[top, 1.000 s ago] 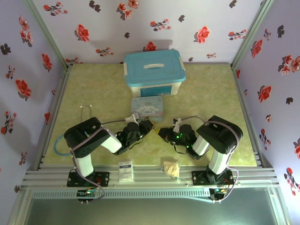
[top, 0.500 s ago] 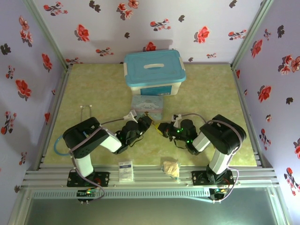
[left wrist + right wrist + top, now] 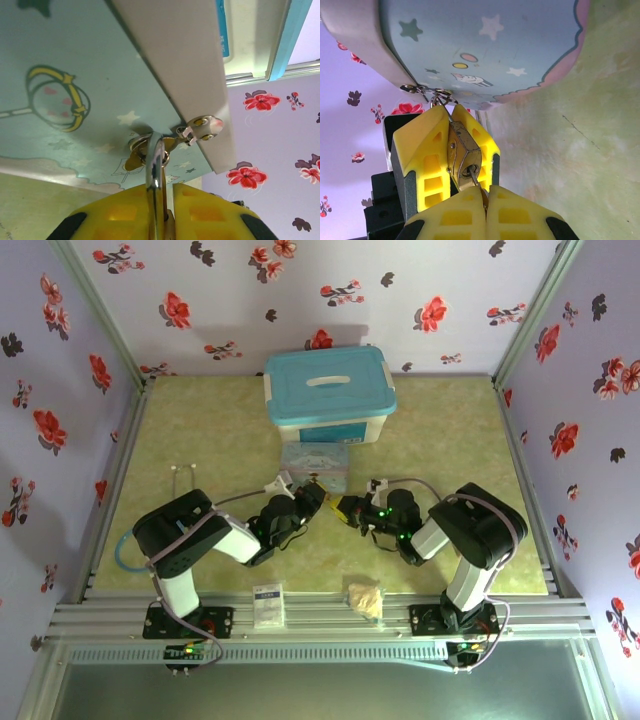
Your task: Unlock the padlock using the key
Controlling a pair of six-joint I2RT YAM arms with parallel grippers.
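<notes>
The small brass padlock (image 3: 462, 155) is clamped between the yellow fingers (image 3: 427, 150) of my left gripper (image 3: 315, 496), keyhole facing my right gripper (image 3: 485, 192). The thin dark key (image 3: 474, 176) sticks into that keyhole, and my right gripper is shut on its head. In the left wrist view the padlock's silver shackle (image 3: 155, 165) rises from between the shut fingers of the left gripper (image 3: 165, 200); it runs through the tin's metal clasp. In the top view both grippers meet tip to tip, the right gripper (image 3: 347, 508) just in front of the blue cartoon tin (image 3: 315, 466).
A white box with a blue lid (image 3: 330, 390) stands behind the tin. A white card (image 3: 268, 605) and a beige lumpy wad (image 3: 365, 598) lie on the front rail. A small shiny part of the tin's clasp sits beside the shackle. Green mat lies open to left and right.
My right gripper has risen and edged slightly towards the tin. The left gripper has edged slightly towards the tin. Both stay shut.
</notes>
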